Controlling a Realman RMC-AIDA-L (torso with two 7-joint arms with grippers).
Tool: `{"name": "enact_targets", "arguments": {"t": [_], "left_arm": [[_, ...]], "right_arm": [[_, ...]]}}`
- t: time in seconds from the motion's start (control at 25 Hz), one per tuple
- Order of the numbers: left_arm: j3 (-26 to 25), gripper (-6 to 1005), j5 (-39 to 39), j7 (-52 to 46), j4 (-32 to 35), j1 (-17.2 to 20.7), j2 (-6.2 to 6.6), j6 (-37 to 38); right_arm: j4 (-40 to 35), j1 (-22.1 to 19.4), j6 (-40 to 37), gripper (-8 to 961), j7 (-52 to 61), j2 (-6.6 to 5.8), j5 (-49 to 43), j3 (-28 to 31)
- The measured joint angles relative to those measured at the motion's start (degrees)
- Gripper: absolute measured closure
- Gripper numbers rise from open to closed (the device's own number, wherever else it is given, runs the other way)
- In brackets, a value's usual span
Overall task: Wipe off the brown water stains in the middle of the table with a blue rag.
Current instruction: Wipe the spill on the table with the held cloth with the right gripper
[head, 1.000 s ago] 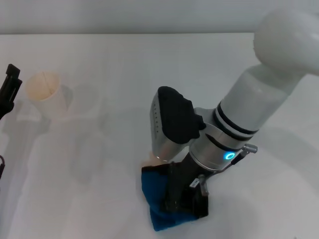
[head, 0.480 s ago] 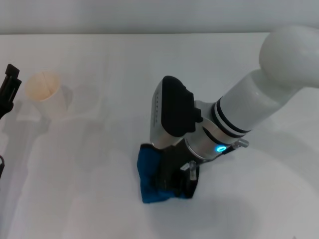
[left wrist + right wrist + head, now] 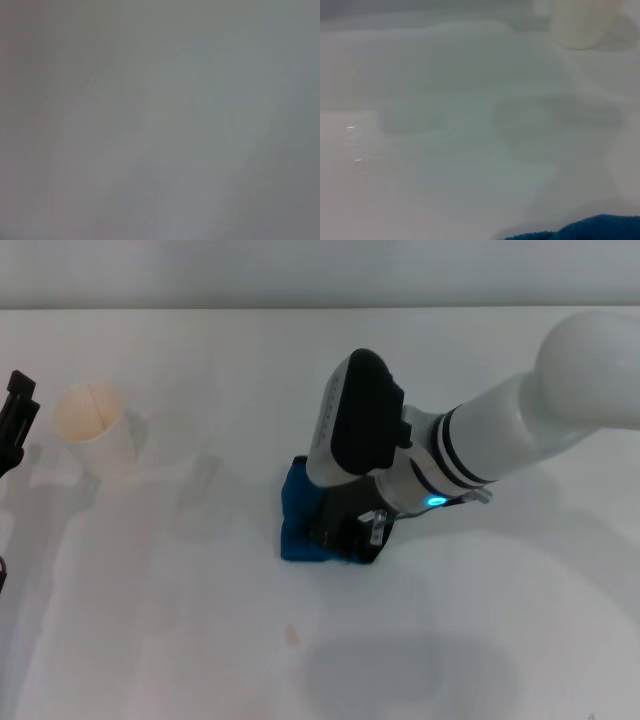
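Observation:
My right gripper (image 3: 345,537) is shut on the blue rag (image 3: 298,512) and presses it onto the white table (image 3: 200,640) near the middle. The rag is bunched under the fingers, and its edge also shows in the right wrist view (image 3: 590,227). Of the brown water stains, only a small tan fleck (image 3: 292,635) shows on the table in front of the rag. No wider patch is visible; the arm and rag hide the table beneath them. My left gripper (image 3: 16,418) is parked at the table's far left edge.
A white paper cup (image 3: 92,428) with a tan inside stands at the left, near the left gripper. It also shows in the right wrist view (image 3: 580,22). The left wrist view shows only a blurred grey surface.
My right gripper has dragged the blue rag away from the table's front edge toward the middle and slightly left. A tan fleck now lies uncovered behind its path. The left arm has not moved.

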Motion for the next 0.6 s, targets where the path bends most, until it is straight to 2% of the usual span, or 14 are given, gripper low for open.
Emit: {"name": "enact_targets", "arguments": {"t": [0.36,0.6], "left_arm": [[0.0,123,0.1,0.0,0.1,-0.3,0.0,0.0],[0.0,124,0.1,0.0,0.2,-0.4,0.0,0.0]], "right_arm": [[3.7,-1.0,7.5,942,0.8,0.02,0.0,2.4],[5.1,-1.8,7.5,943,0.8,-0.02,-0.1,6.1]]}}
